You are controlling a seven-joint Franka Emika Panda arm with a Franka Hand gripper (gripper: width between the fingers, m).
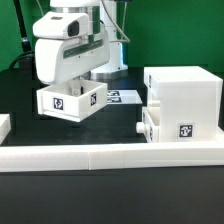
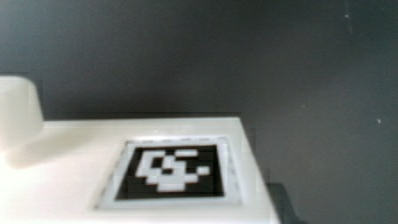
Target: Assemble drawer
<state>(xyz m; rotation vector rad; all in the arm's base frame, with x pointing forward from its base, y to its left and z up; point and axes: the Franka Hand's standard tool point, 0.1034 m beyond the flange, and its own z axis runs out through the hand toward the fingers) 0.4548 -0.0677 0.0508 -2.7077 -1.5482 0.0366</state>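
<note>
White plastic tagged tray [image 1: 70, 101] hangs under the arm beside boxy housing [image 1: 182, 100]; fingers' state unclear

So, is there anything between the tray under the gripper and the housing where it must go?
Nothing visible stands between the tray and the housing. The table there is bare, the marker board lies flat behind, and another tray already sits in the housing.

A white tray [image 1: 70, 101] with tags hangs under the arm's pincer [image 1: 68, 85], whose fingers are hidden. At three o'clock from it the boxy housing [image 1: 183, 95] stands on the bench [image 1: 20, 85], a knobbed tray [image 1: 152, 126] projecting low. At six o'clock runs the long white wall [image 1: 110, 154].
</note>
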